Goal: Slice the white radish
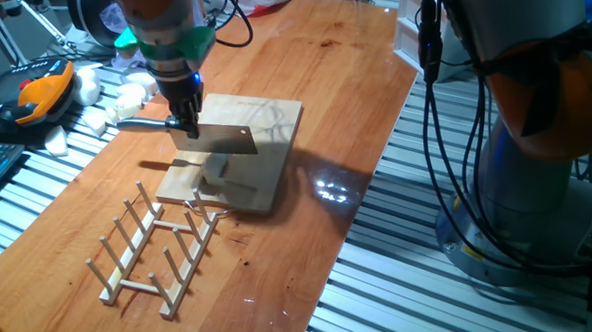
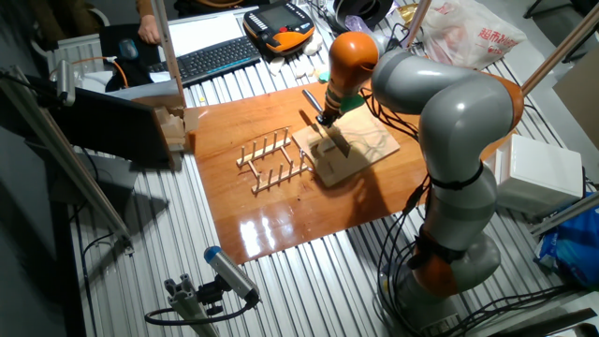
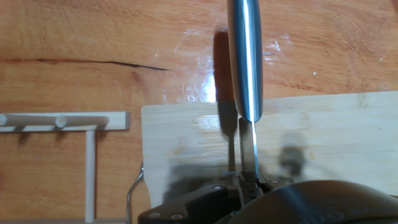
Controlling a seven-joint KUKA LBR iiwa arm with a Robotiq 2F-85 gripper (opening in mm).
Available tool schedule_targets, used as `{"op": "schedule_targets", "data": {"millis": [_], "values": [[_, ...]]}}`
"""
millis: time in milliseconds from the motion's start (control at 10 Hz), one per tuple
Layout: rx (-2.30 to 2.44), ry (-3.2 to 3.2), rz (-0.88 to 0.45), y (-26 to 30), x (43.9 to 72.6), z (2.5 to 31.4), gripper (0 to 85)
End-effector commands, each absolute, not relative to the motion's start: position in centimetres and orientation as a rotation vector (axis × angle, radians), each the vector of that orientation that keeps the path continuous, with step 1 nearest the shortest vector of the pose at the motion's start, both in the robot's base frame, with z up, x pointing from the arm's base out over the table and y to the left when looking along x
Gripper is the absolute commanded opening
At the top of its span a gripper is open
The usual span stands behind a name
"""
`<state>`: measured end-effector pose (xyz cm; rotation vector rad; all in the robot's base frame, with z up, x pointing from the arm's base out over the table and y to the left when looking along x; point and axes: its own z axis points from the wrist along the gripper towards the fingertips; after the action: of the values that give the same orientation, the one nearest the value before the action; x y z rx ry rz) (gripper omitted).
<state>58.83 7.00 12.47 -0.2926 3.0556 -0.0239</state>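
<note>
board (image 1: 259,158) on table (image 1: 310,245) | rack (image 1: 157,247) in front-left of board | knife (image 1: 223,139) above board

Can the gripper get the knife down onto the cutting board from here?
Probably not straight down: the gripper holds the knife just above the cutting board, but a small pale block sits on the board under the blade, so it would block a straight descent.

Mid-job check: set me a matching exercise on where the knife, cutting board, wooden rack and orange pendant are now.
1 knife
2 cutting board
3 wooden rack
4 orange pendant

a on the table, under the blade
b off the table, on metal slats
c held in the claw
d on the table, beside the board

Pairs: 1-c, 2-a, 3-d, 4-b
</note>
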Motion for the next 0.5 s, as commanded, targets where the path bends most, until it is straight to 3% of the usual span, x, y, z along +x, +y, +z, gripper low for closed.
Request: {"op": "schedule_targets", "data": {"millis": [0, 400], "values": [[-0.293, 3.056, -0.022, 7.0, 58.8, 12.3, 0.0], [-0.294, 3.028, 0.002, 6.9, 58.7, 10.6, 0.0]]}}
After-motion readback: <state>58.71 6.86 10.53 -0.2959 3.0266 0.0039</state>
